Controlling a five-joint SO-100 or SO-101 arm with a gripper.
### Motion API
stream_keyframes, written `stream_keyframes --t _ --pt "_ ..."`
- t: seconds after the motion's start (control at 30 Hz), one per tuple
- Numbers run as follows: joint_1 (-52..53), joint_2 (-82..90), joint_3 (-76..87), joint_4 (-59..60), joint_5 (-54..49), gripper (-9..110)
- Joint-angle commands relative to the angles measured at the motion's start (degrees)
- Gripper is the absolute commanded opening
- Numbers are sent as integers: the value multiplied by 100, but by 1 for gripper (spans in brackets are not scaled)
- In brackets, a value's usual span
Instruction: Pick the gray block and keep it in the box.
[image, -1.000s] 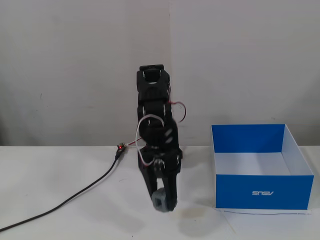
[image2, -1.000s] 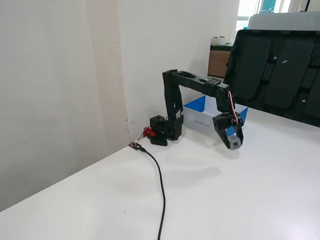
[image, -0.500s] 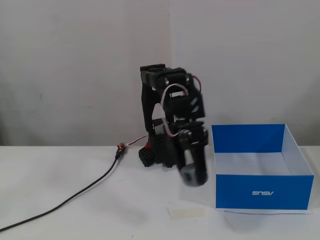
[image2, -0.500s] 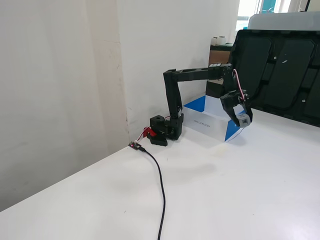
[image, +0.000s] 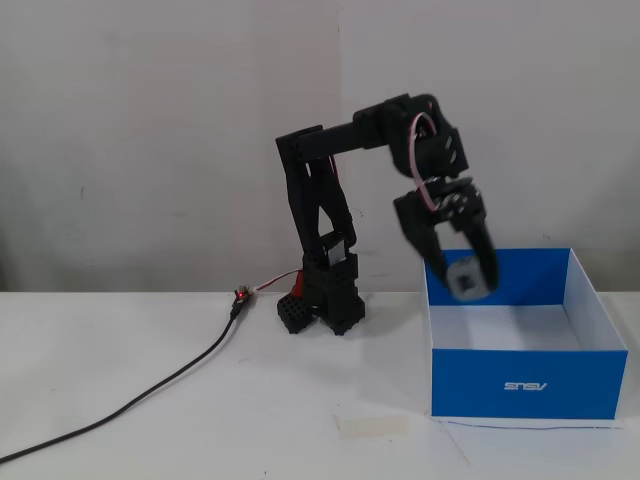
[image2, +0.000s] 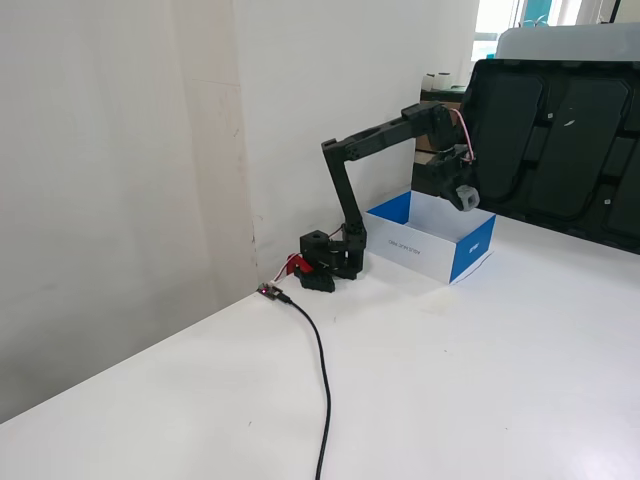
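The gray block (image: 466, 279) is held between the fingers of my black gripper (image: 464, 281), which is shut on it. The gripper hangs over the left part of the box (image: 530, 382), a shallow blue box, white inside, with a small white logo on its front. The block is above the box's white floor, higher than the rim. In the other fixed view the gripper (image2: 463, 197) holds the block (image2: 465, 196) above the box (image2: 470, 255).
The arm's base (image: 325, 300) stands left of the box. A black cable (image: 150, 392) runs from a small board across the white table to the lower left. A strip of pale tape (image: 372, 425) lies near the box's front left corner. Dark panels (image2: 560, 150) stand behind the box.
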Motion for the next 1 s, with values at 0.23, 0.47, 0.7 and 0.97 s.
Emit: stream_keyframes --t 0.23,0.47,0.7,0.97 --pt "-1767 501 483 -220 53 0" --pt "-1626 -105 712 -747 62 1" --pt "-1521 -378 782 -1063 35 8" --pt "-1573 -387 668 -1072 44 14"
